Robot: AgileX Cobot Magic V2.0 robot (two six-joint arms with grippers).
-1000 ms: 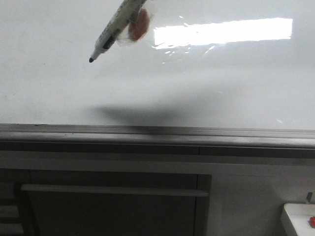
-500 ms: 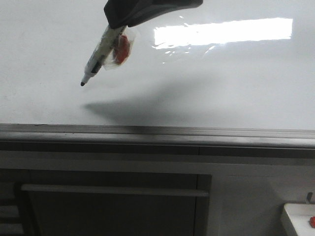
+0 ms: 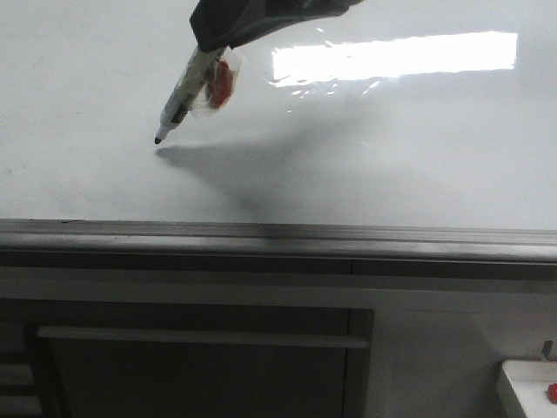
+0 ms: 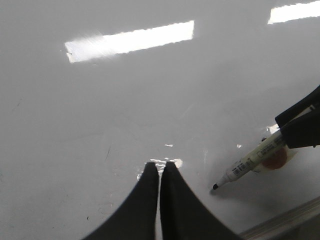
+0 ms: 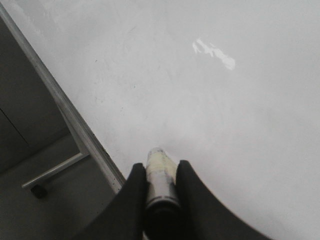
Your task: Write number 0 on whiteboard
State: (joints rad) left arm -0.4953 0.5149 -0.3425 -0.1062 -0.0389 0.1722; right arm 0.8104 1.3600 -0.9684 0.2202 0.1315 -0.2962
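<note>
The whiteboard (image 3: 392, 157) fills the upper front view, glossy white, with a grey ledge (image 3: 348, 237) along its lower edge. My right gripper (image 3: 209, 39) comes in from the top and is shut on a black-tipped marker (image 3: 183, 97). A small orange piece in clear plastic (image 3: 219, 85) hangs off the marker. The marker tip (image 3: 158, 139) meets its own shadow on the board. The right wrist view shows the gripper (image 5: 161, 167) clamped on the marker barrel (image 5: 160, 175). My left gripper (image 4: 160, 165) is shut and empty over the board, beside the marker (image 4: 247, 166). The number 0 is not in view.
A bright rectangular light reflection (image 3: 392, 57) lies on the board at upper right. Below the ledge are a grey cabinet front and a horizontal bar (image 3: 200, 338). A white box with a red item (image 3: 531, 387) sits at lower right. The ledge also shows in the right wrist view (image 5: 65, 107).
My right gripper has come down into the front view with the marker. The tip moved down and left, then closer to the board, and its shadow now joins the tip.
</note>
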